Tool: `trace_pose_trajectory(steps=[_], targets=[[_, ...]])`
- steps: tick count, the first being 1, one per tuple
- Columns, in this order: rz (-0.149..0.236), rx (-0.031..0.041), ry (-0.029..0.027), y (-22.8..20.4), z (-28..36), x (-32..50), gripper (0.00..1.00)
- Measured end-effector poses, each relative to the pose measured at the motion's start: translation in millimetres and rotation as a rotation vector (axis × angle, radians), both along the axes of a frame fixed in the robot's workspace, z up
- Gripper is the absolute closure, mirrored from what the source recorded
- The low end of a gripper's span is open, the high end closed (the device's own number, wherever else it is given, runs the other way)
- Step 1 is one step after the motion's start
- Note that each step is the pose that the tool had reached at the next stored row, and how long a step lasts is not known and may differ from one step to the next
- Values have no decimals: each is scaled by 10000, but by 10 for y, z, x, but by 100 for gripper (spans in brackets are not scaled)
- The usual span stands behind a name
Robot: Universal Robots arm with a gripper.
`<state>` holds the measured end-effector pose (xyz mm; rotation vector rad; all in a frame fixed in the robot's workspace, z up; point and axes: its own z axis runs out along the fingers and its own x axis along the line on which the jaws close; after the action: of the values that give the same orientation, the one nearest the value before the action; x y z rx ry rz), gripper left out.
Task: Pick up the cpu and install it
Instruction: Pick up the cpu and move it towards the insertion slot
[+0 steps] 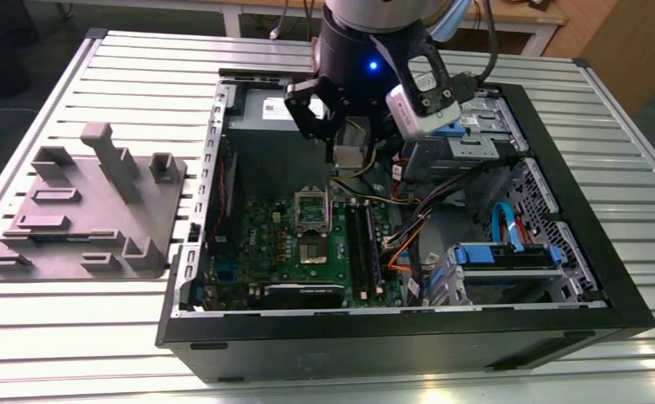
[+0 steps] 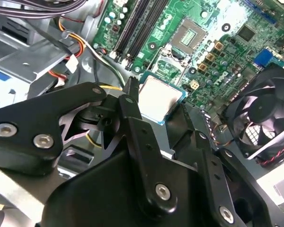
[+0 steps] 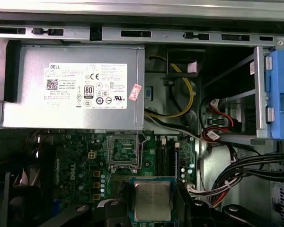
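**CPU is in the gripper, up over the board, not in the socket**

The gripper (image 2: 157, 100) is pinched narrow on the cpu (image 2: 160, 97). One black finger (image 2: 130, 101) sits on one edge and its mate is on the opposite edge, with the chip's silver top facing the second wrist view. In the exterior view the gripper (image 1: 347, 158) hangs inside the open case (image 1: 580, 244) with the chip clamped at its tip. In the first wrist view the cpu (image 3: 152, 201) shows up flat and square between the finger ends.

I'm placing everything off the socket (image 2: 189, 35):
- The chip is held clear of it, not touching, off toward the power supply side.
- The socket's open metal frame (image 2: 168, 68) lies between the chip and the socket.
- The memory slots (image 2: 137, 23) run just beside the socket on the same green motherboard (image 2: 227, 33).
- The black fan (image 2: 265, 113) is near it, past a row of capacitors.
- The power supply (image 3: 75, 85) is further off, beyond the frame.
- The grey plastic tray (image 1: 81, 219) is well apart from the socket. It sits outside the case on the slatted table (image 1: 81, 328), at the exterior view's left.
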<state>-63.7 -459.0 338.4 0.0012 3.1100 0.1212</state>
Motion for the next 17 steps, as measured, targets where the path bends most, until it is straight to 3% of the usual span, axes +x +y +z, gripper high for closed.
trace_pose_trajectory(steps=[8,17], targets=[[0,-1,0,-34,-76,-67,53],[0,-7,0,-33,-81,-70,53]])
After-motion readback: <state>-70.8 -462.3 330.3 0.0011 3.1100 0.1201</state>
